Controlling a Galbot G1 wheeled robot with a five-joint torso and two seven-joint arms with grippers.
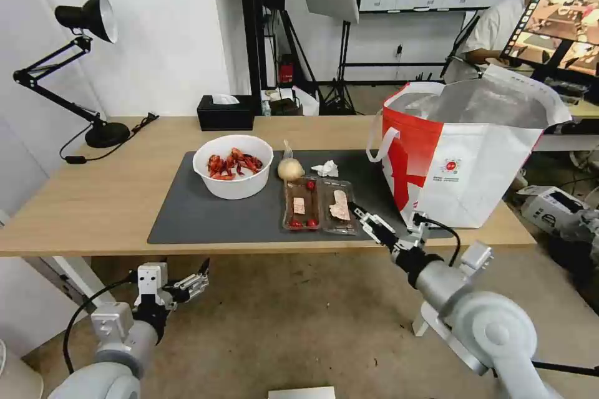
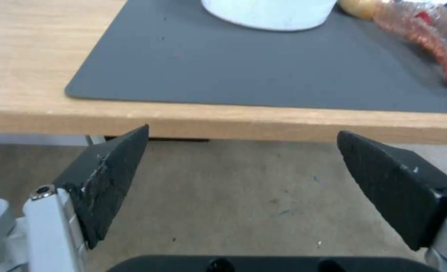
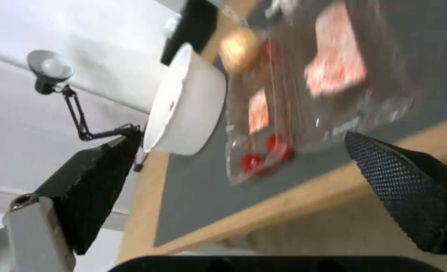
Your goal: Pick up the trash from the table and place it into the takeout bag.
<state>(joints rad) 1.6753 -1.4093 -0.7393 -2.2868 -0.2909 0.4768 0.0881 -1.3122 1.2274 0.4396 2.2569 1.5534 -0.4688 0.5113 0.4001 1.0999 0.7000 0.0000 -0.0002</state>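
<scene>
On the dark grey mat (image 1: 212, 212) of the table (image 1: 93, 199) stand a white bowl (image 1: 233, 165) of red shells, a clear clamshell box (image 1: 318, 202), a small bag with a beige lump (image 1: 290, 168) and a crumpled tissue (image 1: 326, 169). The takeout bag (image 1: 462, 162) stands open at the table's right end. My right gripper (image 1: 365, 218) is open at the clamshell's front right corner, just above the table's front edge. Its wrist view shows the clamshell (image 3: 309, 94) and bowl (image 3: 185, 109) beyond the open gripper (image 3: 242, 134). My left gripper (image 1: 193, 283) hangs open below the front edge, empty (image 2: 243, 132).
A black desk lamp (image 1: 87, 19) stands at the table's far left, with a black tissue box (image 1: 226, 112) at the back edge. A monitor (image 1: 561, 19) is behind the takeout bag. Bare floor lies under the table's front edge.
</scene>
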